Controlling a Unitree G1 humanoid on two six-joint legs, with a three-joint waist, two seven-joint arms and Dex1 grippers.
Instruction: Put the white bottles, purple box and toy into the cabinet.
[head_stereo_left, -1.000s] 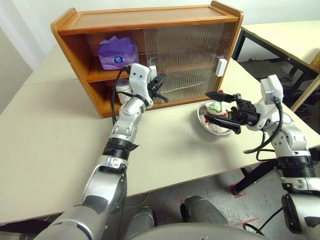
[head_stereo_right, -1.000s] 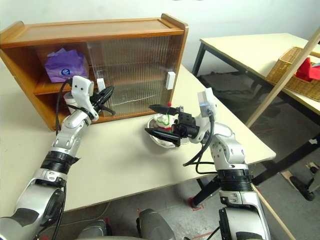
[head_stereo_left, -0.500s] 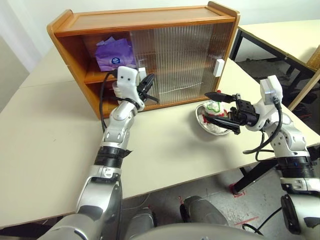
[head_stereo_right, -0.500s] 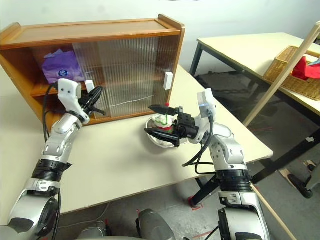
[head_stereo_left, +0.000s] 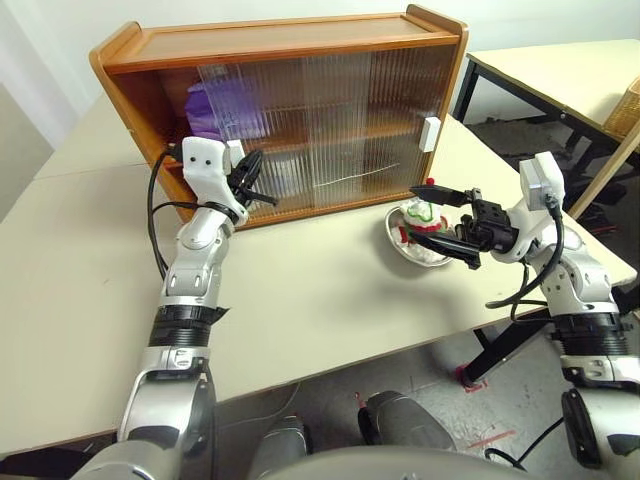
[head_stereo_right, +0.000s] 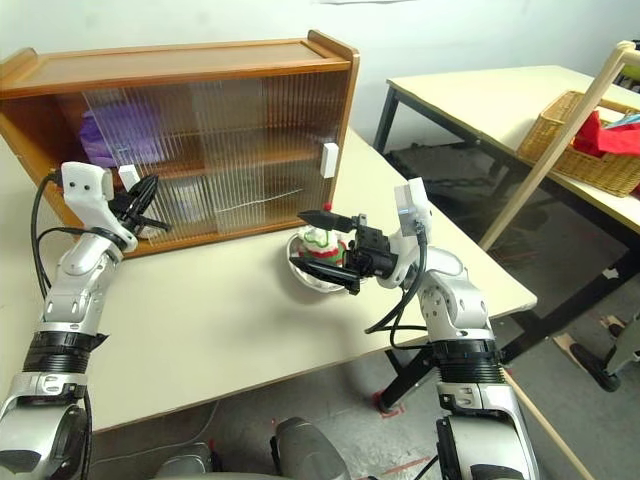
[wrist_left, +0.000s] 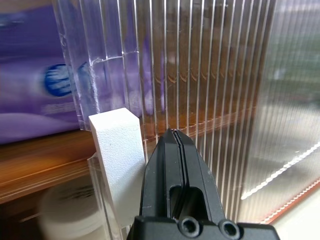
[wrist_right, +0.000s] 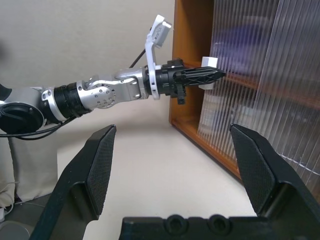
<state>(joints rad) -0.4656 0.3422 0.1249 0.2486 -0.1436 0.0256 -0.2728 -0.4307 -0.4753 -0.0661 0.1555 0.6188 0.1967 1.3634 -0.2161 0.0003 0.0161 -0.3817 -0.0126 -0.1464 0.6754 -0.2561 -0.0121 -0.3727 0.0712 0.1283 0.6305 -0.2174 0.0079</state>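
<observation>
My left gripper (wrist_left: 176, 145) is clenched beside the cabinet's (head_stereo_left: 300, 40) white handle (wrist_left: 117, 150); purple box (head_stereo_left: 228, 105) and a bottle (wrist_left: 70, 215) sit behind its ribbed door. My right gripper (head_stereo_left: 438, 212) gapes by the toy (head_stereo_left: 425, 213) in the steel bowl (head_stereo_left: 415, 248); bare table (head_stereo_left: 320, 290) lies between.

the cabinet (head_stereo_left: 300, 40) front is almost wholly screened by its ribbed sliding doors (head_stereo_left: 330, 125), leaving a narrow open strip at the frame's left. the left gripper (head_stereo_left: 250, 180) sits just beside the door handle (wrist_left: 117, 165) there. bare table (head_stereo_left: 300, 300) lies centre frame.
</observation>
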